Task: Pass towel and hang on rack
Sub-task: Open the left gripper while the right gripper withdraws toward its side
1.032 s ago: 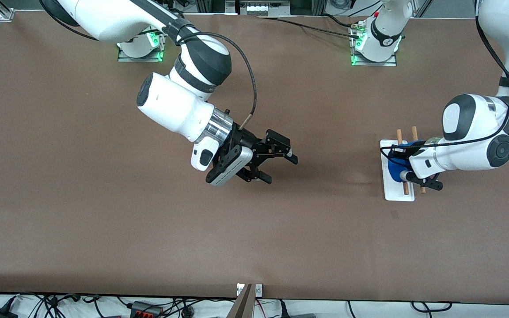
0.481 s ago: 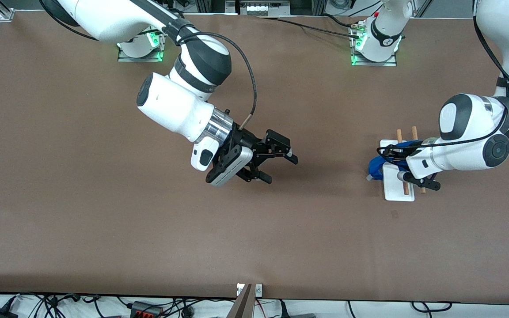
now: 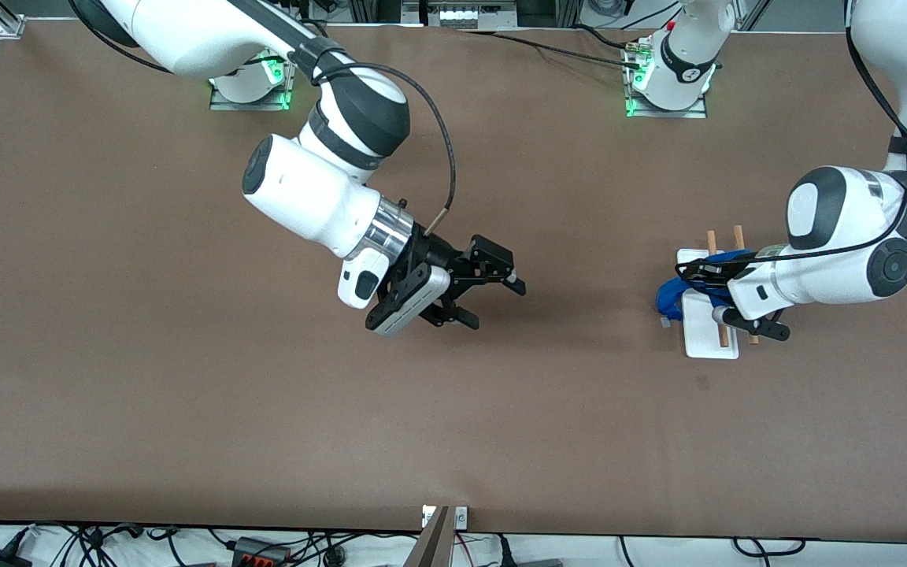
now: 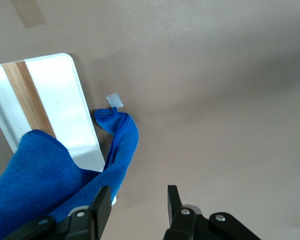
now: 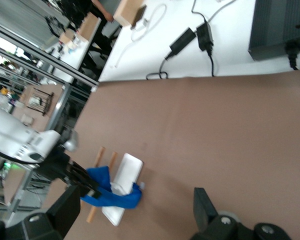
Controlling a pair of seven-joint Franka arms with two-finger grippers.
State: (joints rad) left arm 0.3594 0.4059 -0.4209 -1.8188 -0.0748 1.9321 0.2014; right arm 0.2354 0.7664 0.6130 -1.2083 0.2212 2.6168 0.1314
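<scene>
The bright blue towel point(image 3: 669, 294) is draped over the rack point(image 3: 709, 345), a white base plate with two wooden dowels point(image 3: 712, 240). One end trails off the plate's side onto the table, its grey tag point(image 3: 664, 321) toward the right arm's end. In the left wrist view the towel point(image 4: 45, 170) covers part of a dowel point(image 4: 25, 95) and the plate point(image 4: 60, 100). My left gripper point(image 4: 137, 202) is open just above the rack point(image 3: 697, 277), one finger beside the cloth. My right gripper point(image 3: 493, 295) is open and empty over the table's middle; its wrist view shows the towel point(image 5: 115, 200) on the rack point(image 5: 127, 172).
The brown table point(image 3: 186, 409) carries a small dark mark point(image 3: 704, 382) nearer the front camera than the rack; it shows as tape in the left wrist view point(image 4: 29, 11). Both arm bases point(image 3: 666, 79) stand along the table's robot edge.
The towel, bunched on the rack a second ago, has spread; its end and tag dropped off the plate's side onto the table. The left wrist shifted slightly; the right gripper barely moved.
</scene>
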